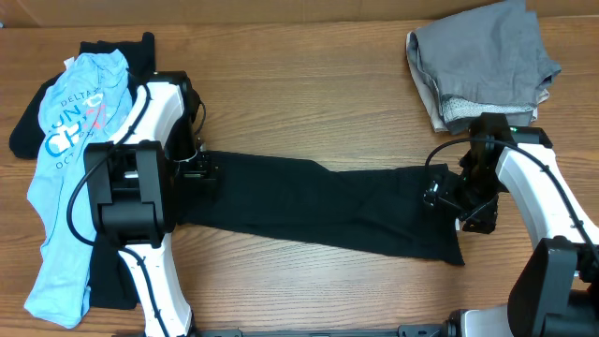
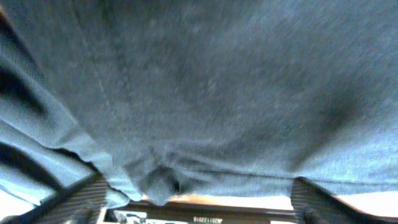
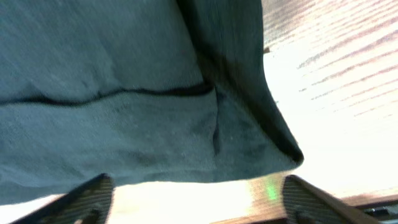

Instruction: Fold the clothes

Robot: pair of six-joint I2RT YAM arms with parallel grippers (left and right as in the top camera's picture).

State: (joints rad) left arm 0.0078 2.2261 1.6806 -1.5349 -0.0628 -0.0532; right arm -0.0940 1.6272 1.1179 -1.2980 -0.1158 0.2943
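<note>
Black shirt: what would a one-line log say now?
black shirt flat on table | left gripper open, one end | right gripper open, other end

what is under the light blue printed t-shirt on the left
Black fabric shows from under the light blue T-shirt at its top, left edge and lower right. Whether that is one garment or several is hidden by the shirt and the left arm.

Left fingers [image 2: 84, 198] and right fingers [image 3: 87, 200] stand spread wide.
</note>
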